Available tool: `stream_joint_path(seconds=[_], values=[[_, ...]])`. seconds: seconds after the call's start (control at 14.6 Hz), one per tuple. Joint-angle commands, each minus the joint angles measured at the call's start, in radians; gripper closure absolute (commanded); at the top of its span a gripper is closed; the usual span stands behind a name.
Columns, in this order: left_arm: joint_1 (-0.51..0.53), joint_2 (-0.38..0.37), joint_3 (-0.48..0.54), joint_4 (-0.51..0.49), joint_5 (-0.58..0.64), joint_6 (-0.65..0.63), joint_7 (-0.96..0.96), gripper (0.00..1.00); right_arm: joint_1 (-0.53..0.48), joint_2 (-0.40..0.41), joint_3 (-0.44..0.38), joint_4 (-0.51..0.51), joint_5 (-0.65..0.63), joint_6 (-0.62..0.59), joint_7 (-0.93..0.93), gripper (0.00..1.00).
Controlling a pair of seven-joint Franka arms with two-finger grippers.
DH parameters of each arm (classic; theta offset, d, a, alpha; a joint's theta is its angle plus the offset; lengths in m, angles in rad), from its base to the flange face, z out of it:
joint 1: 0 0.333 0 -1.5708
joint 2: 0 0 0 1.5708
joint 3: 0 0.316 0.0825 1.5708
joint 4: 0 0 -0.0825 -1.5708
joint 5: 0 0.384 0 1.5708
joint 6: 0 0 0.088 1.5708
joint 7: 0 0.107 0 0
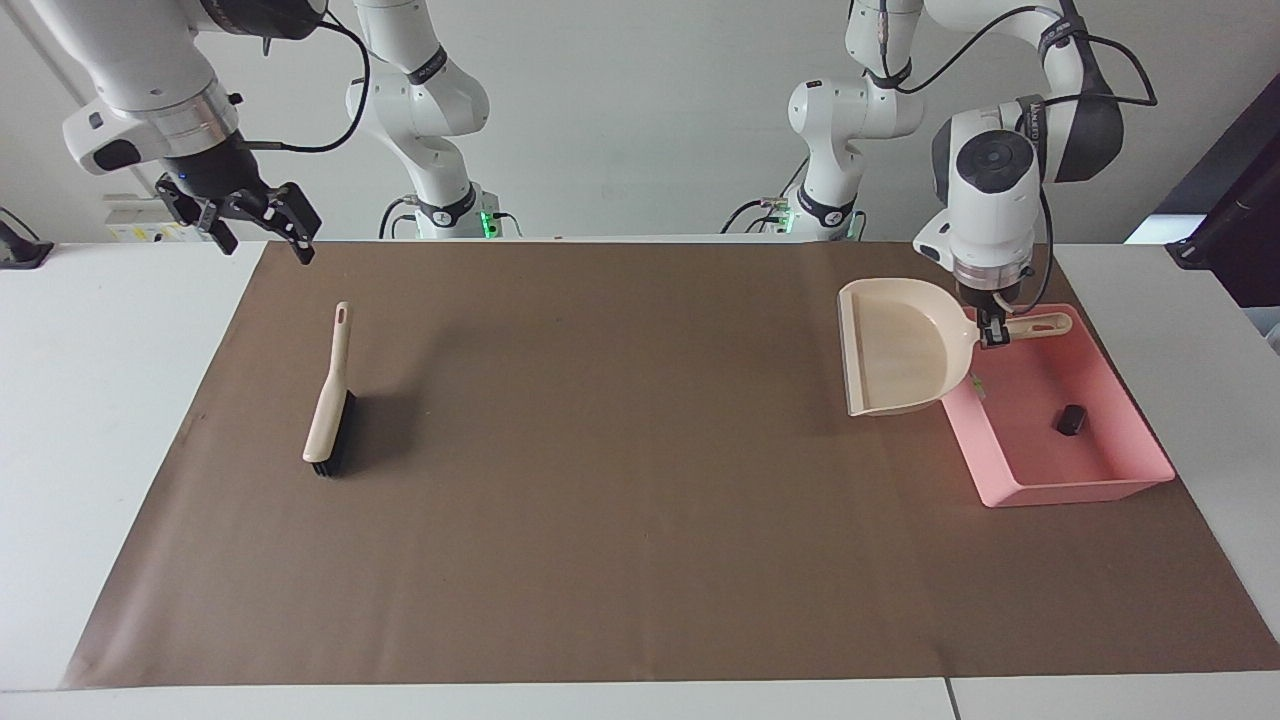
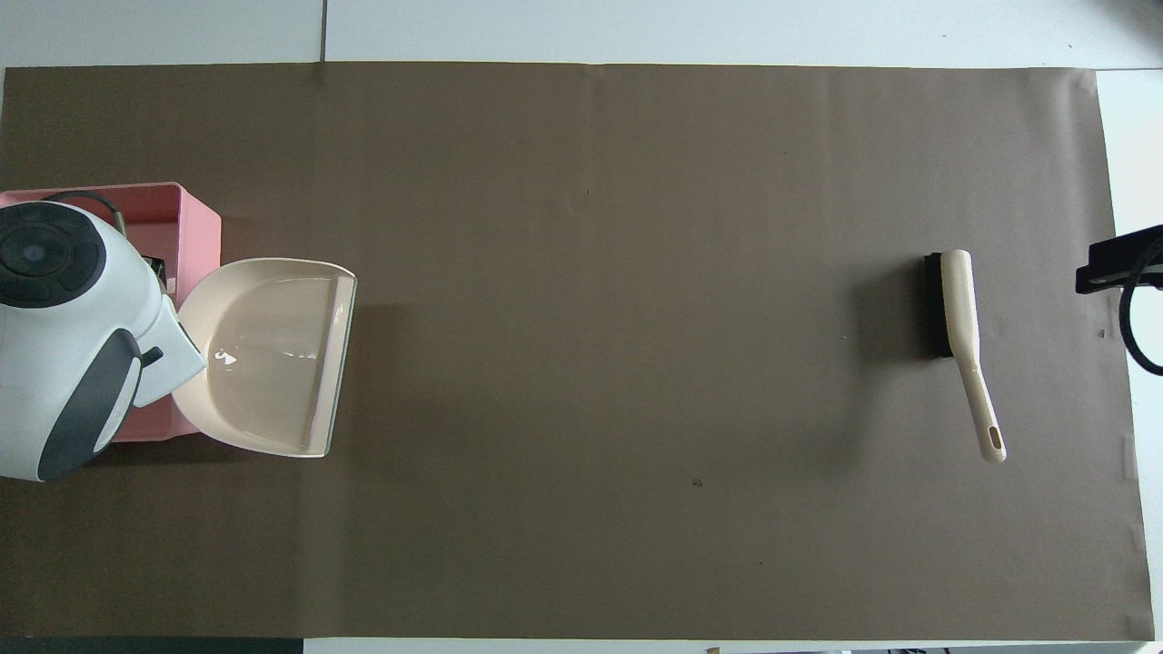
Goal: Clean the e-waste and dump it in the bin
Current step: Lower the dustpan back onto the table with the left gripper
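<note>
E-waste lies inside the shallow pink rectangular plastic bin [image 1: 1070, 488], which sits on the brown paper mat [image 1: 620, 500] at the left arm's end of the table: the small black block [image 1: 1070, 419] rests on the bin's floor, and only a sliver of the whitish-grey block with the green patch [image 1: 977, 382] shows at the bin's wall nearest the table's middle, just under the edge of the dustpan. From overhead the left arm hides the inside of the bin, so neither bit can be seen there. The left gripper [image 1: 991, 330], over the bin, has its fingers pinched on the handle of the beige plastic dustpan [image 1: 895, 350], holding it raised with the handle over the bin and the pan out over the mat beside the bin, toward the table's middle, its flat lip pointing that way. Well apart from the bin, toward the right arm's end of the table, a cream-handled brush with black bristles [image 1: 330, 410] lies on the mat with nothing touching it, its handle end nearer to the robots. The right gripper [image 1: 262, 225] hangs high by the mat's edge at that end, its fingers spread wide and holding nothing.
</note>
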State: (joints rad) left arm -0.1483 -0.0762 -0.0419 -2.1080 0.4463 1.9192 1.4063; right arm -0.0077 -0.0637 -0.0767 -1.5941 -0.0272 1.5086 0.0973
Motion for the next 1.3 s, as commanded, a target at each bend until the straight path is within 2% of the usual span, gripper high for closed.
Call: stream_joint_path(seconds=[0.0, 0.27, 0.48, 0.75, 0.82, 0.89, 0.96, 1.02, 1.23], values=[[-0.095, -0.031, 0.017, -0.093, -0.018, 0.061, -0.140, 0.99, -0.012, 0.013, 0.009, 0.016, -0.004, -0.018, 0.019, 0.00], [-0.212, 0.032, 0.017, -0.124, -0.021, 0.124, -0.323, 1.00, -0.011, 0.002, 0.009, 0.005, 0.000, -0.028, 0.016, 0.00], [-0.228, 0.032, 0.019, -0.188, -0.021, 0.220, -0.356, 1.00, -0.009, 0.004, 0.011, 0.008, 0.001, -0.027, 0.016, 0.00], [-0.218, 0.050, 0.019, -0.194, -0.021, 0.250, -0.357, 0.99, -0.009, 0.004, 0.025, 0.020, 0.007, -0.028, 0.015, 0.00], [-0.218, 0.050, 0.019, -0.193, -0.021, 0.247, -0.356, 0.94, -0.009, 0.002, 0.025, 0.020, 0.006, -0.022, 0.015, 0.00], [-0.220, 0.052, 0.019, -0.185, -0.021, 0.239, -0.354, 0.73, -0.009, 0.004, 0.026, 0.019, 0.006, -0.022, 0.012, 0.00], [-0.227, 0.050, 0.017, -0.185, -0.021, 0.233, -0.353, 0.46, -0.006, 0.002, 0.029, 0.016, 0.004, -0.024, -0.011, 0.00], [-0.228, 0.049, 0.019, -0.175, -0.021, 0.219, -0.349, 0.32, -0.002, 0.004, 0.047, 0.017, 0.003, -0.024, -0.013, 0.00], [-0.215, 0.012, 0.020, -0.126, -0.021, 0.120, -0.366, 0.19, -0.001, 0.011, 0.054, 0.022, -0.003, -0.021, -0.013, 0.00]])
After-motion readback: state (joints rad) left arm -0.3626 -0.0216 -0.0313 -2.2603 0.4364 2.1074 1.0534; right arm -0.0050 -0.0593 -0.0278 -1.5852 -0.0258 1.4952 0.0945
